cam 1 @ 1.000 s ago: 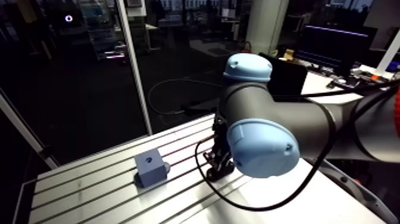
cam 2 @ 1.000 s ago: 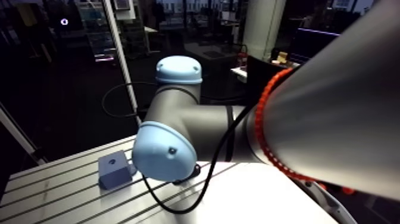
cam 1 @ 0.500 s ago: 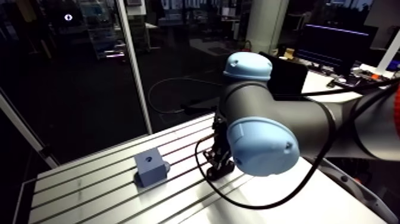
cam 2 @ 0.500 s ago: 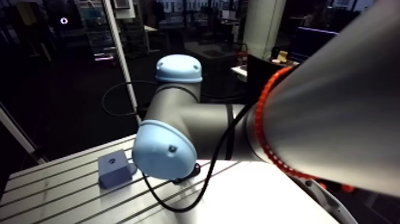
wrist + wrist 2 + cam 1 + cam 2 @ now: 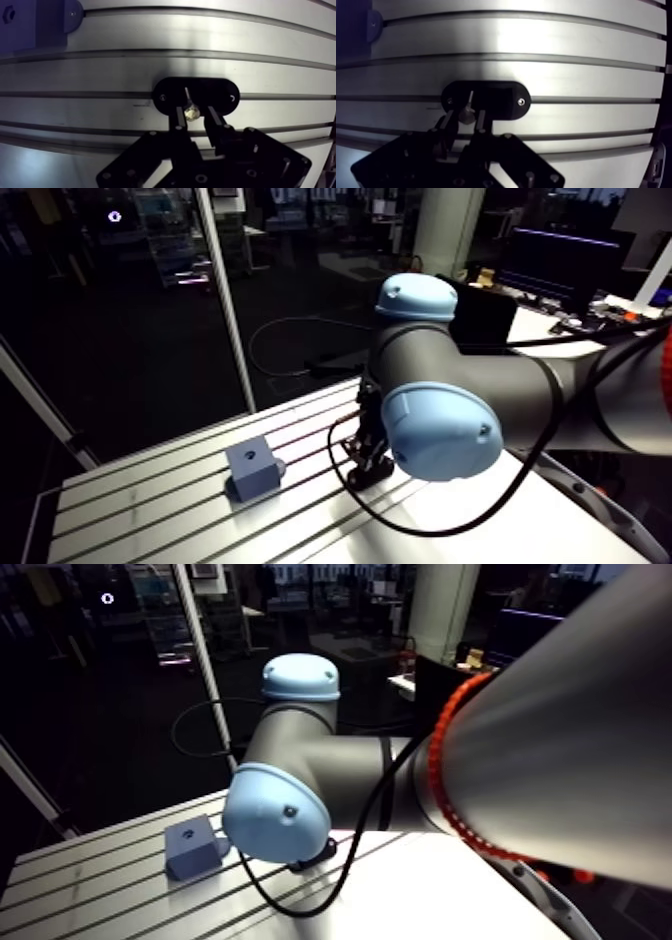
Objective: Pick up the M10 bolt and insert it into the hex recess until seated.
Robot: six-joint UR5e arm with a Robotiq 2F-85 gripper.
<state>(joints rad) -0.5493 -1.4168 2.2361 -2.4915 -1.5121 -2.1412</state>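
The bolt (image 5: 190, 112) stands in a black oval holder plate (image 5: 225, 95) on the table, its pale head toward the gripper and its thin shank pointing away. My gripper (image 5: 196, 116) straddles the head. Its fingers (image 5: 179, 118) are open, with a small gap showing on one side of the head. A blue-grey block (image 5: 252, 470) sits on the slotted table (image 5: 150, 508) to the left of the gripper (image 5: 365, 473) in the arm view. In the wrist view the block (image 5: 22, 25) lies far ahead and off to one side, its hex recess (image 5: 8, 15) just visible.
Long slots run across the aluminium table (image 5: 280, 45) between the holder plate and the block. In the arm view the arm's own elbow (image 5: 440, 433) hides much of the gripper and the table's right part.
The arm's joint has shifted very slightly in the arm view. The block and the gripper stay where they were.
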